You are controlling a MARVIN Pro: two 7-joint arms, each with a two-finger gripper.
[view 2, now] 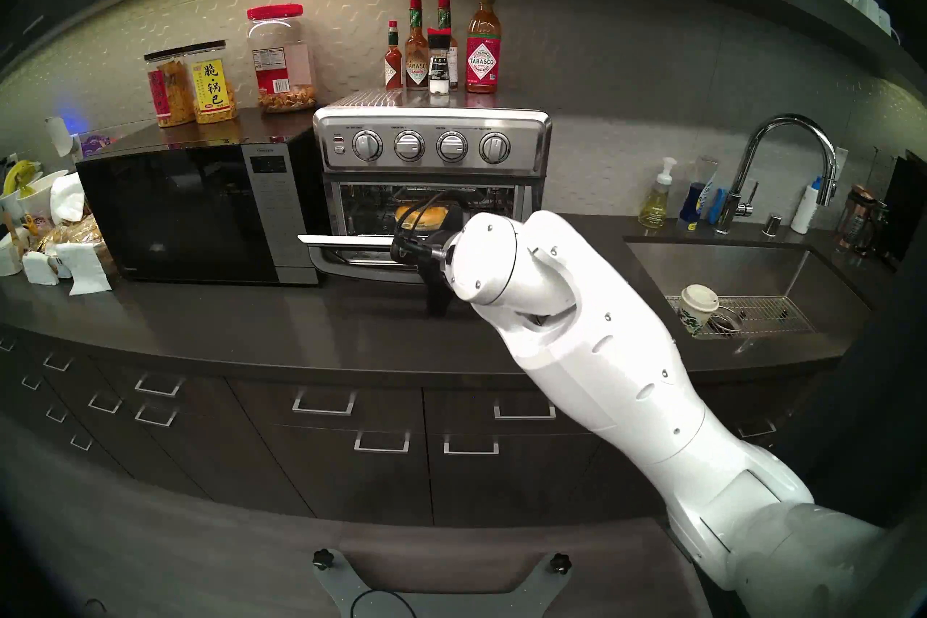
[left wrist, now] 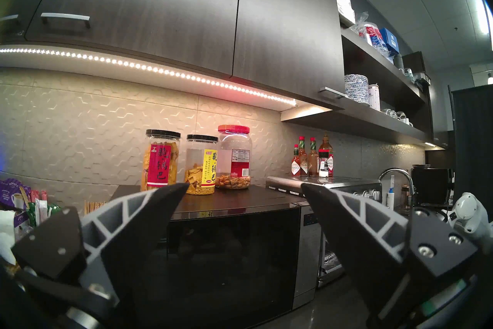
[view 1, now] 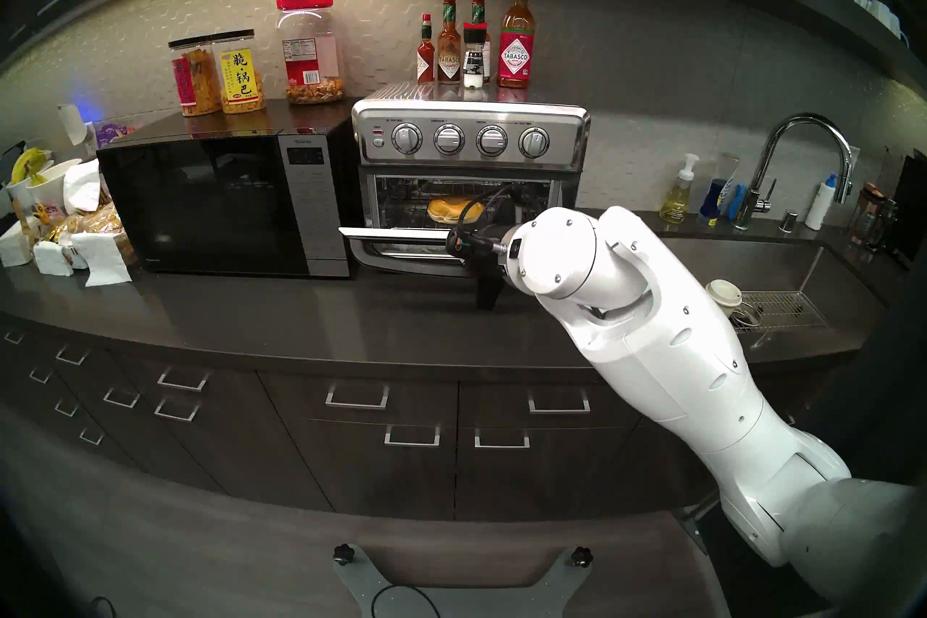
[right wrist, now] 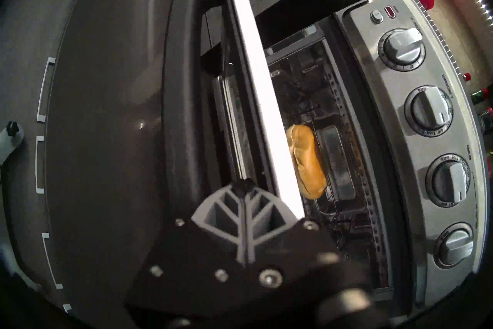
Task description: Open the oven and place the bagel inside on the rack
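The right gripper has its two fingers pressed flat together with nothing between them. Its tips sit under the free edge of the door near one end of it, beside the black handle; whether they touch the door cannot be told. The door hangs partly lowered, so the oven mouth is open above its edge. Beyond the fingertips, past that pale door edge, the bagel lies inside the oven cavity on the rack, with bare wire to either side of it. On the side of the gripper away from the oven, the dark countertop runs open to its front edge. The microwave stands close beside the oven on the far end of the door from the gripper.

The left gripper is spread wide and empty, held high and off to the side, looking across the microwave top. Ahead of its fingertips stand three clear jars: two black-lidded ones with yellow chips, one fuller than the other, and a red-lidded one with a shallow layer of snacks. Farther on, sauce bottles cluster on the oven's top.
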